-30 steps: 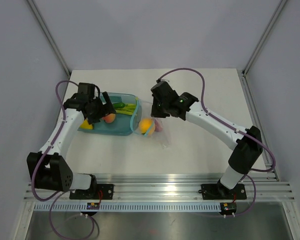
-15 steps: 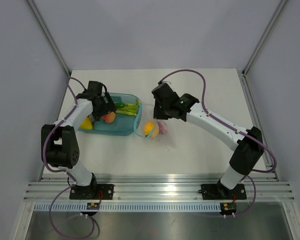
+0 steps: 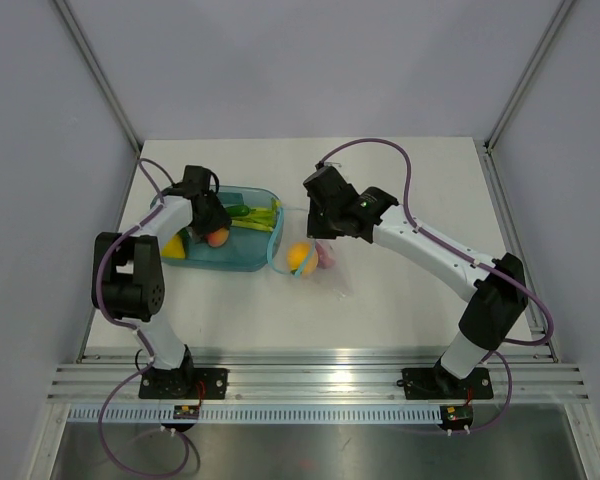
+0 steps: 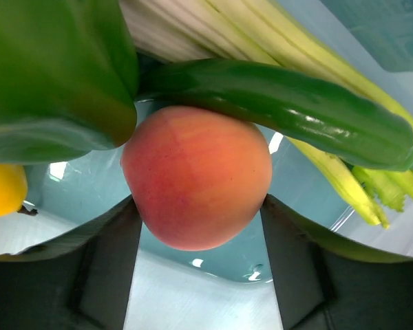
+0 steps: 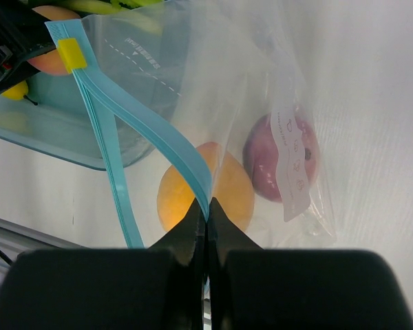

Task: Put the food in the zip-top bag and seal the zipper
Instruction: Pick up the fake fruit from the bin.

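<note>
A peach-coloured fruit (image 4: 196, 175) lies in the teal tray (image 3: 230, 262) beside a green pepper (image 4: 55, 69), a dark green cucumber (image 4: 282, 103), pale green stalks (image 4: 330, 172) and a yellow piece (image 4: 3, 189). My left gripper (image 4: 196, 206) is open, its fingertips on either side of the fruit's near half; it sits over the tray (image 3: 208, 228). My right gripper (image 5: 206, 206) is shut on the light-blue zipper (image 5: 151, 130) of the clear bag (image 5: 227, 82) and holds its mouth up next to the tray. An orange fruit (image 5: 175, 196) and a purple one (image 5: 261, 161) lie inside the bag (image 3: 315, 265).
The tray's right rim touches the bag's mouth. A yellow slider (image 5: 69, 55) sits at the far end of the zipper. White table (image 3: 400, 300) lies to the right of and in front of the bag.
My left gripper has come down over the tray to the peach-coloured fruit. The right gripper keeps hold of the zipper, nearly still.
</note>
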### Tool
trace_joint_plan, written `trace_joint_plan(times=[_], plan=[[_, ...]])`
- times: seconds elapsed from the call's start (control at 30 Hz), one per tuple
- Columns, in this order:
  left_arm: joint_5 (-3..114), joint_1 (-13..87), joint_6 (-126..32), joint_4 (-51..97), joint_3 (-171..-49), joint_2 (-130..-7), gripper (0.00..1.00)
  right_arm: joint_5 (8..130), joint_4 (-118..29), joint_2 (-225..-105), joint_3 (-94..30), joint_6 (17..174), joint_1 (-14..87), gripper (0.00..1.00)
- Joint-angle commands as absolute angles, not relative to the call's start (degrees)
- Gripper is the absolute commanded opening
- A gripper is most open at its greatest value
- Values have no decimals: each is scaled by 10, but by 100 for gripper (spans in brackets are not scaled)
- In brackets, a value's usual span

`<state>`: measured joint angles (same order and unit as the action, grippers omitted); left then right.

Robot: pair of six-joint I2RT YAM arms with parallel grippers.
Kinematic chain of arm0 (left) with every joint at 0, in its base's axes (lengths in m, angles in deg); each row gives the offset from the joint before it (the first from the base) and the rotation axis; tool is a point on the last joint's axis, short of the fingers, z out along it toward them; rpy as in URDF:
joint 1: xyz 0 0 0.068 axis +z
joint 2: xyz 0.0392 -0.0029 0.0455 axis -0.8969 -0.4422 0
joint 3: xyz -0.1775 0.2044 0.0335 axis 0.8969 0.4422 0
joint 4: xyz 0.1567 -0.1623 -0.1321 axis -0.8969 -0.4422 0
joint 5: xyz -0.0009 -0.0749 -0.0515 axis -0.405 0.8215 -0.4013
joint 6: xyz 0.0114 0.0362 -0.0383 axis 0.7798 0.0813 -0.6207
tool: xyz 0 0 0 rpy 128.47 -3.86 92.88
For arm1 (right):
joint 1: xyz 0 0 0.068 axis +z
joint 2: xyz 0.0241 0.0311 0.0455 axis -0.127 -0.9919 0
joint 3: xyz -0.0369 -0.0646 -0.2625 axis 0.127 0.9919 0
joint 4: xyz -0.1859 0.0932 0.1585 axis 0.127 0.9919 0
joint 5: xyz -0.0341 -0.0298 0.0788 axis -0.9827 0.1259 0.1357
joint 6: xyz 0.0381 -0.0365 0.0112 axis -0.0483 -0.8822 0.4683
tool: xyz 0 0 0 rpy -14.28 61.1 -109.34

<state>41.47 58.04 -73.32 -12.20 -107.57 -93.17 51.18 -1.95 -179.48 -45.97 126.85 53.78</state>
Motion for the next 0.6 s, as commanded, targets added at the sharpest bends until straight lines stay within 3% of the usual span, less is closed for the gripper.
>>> trace_joint_plan(times=[0.0,0.07,0.13,0.4,0.57], plan=[[393,581,-734,-98,-1084,-924,61,505,-19,-1794,-486,1261,538,0],[390,582,-730,-106,-1083,-905,50,504,-21,-1794,-483,1263,538,0],[391,580,-716,-113,-1079,-872,47,503,-23,-1793,-481,1264,538,0],[444,544,-621,-209,-1098,-701,46,505,-29,-1804,-481,1263,538,0],[602,484,-572,-259,-1143,-664,47,514,-34,-1827,-499,1263,538,0]])
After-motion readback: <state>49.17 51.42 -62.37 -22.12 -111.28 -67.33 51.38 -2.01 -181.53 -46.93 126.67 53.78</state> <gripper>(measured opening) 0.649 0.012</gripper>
